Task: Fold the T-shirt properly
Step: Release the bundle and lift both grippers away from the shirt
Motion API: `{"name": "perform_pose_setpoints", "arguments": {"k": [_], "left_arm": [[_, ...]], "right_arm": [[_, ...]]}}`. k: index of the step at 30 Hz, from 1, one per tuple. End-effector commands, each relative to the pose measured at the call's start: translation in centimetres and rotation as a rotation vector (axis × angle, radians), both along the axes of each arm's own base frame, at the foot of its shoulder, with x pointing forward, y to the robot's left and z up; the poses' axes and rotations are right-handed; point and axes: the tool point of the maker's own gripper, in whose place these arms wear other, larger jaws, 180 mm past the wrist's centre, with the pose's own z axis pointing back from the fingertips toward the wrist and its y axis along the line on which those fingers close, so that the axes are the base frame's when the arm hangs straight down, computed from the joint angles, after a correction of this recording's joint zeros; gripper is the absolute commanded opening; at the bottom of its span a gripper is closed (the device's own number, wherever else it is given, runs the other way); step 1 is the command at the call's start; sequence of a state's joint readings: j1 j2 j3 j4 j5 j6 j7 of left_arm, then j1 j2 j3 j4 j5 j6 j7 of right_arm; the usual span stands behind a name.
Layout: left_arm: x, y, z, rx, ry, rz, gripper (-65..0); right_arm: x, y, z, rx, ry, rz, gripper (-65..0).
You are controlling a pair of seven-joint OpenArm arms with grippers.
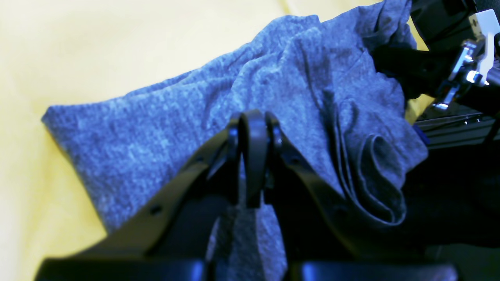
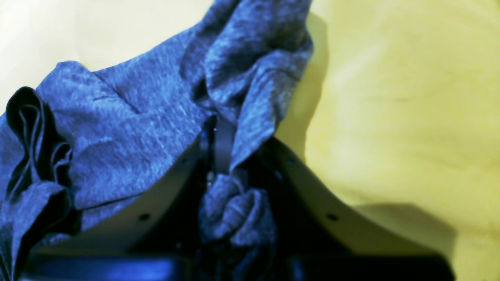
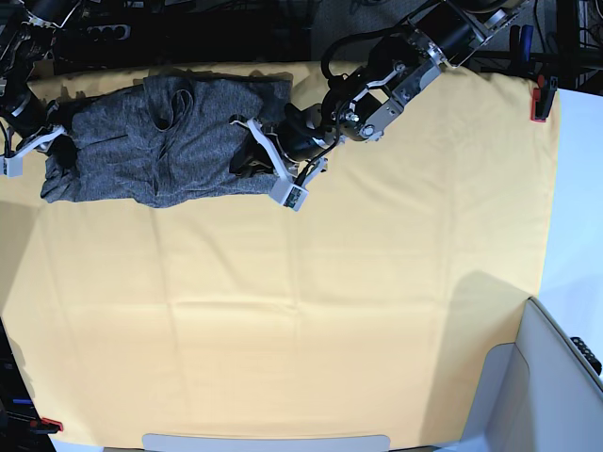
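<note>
Early stage, no neat fold visible yet. T-shirt (image 3: 160, 146) bunched into a long rumpled band at upper left of the base view, on the yellow cloth (image 3: 311, 311) over the worktop, near the far edge. Held only at its left end, still creased and lumpy, with folds and ridges through the middle and a rolled hem or cuff showing in the left wrist view. Left gripper (image 3: 273, 169) at the band's right end in the base view, fingers (image 1: 254, 128) clenched tight with grey knit lying beneath them in the wrist view; not grasping the T-shirt, by the look of it. Right gripper (image 3: 42, 141) at the band's left end, fingers (image 2: 218, 140) closed onto a twisted wad of the T-shirt, fabric bunched below the tips in the right wrist view. Sleeves not laid out distinctly; cannot tell where either one lies. Judged: only the left end gripped, likely ready for spreading or carrying over. Left to do: flatten, tuck sleeves in, fold into a tidy stack. Most of the yellow cloth below in the base view unused.
</note>
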State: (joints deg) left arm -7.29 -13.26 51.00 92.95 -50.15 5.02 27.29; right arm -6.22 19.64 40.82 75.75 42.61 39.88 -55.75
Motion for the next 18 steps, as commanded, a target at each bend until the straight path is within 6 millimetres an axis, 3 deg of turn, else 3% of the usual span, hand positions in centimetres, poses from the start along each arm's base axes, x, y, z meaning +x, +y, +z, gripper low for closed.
{"name": "perform_pose_setpoints", "arguments": {"k": [1,8,13,18], "left_arm": [[0.7,-0.7,2.6,-0.054,-0.060,-0.006,-64.7],[1.9,2.2,5.7,-0.117,-0.110,0.098,-64.8],[2.3,5.7,4.3,-0.066,-0.071,0.161,-64.8],[2.2,9.7,3.8,-0.024,-0.065,0.237,-64.8]], "right_arm": [[-1.5,0.3,-1.1,-0.034,0.101,0.047,-65.0],[-0.2,3.0,3.4,-0.139,-0.025,0.122,-65.0],[-0.6,6.3,6.1,-0.182,-0.108,0.165,-65.0],[-0.6,12.2,8.8,-0.192,-0.201,0.271,-65.0]]}}
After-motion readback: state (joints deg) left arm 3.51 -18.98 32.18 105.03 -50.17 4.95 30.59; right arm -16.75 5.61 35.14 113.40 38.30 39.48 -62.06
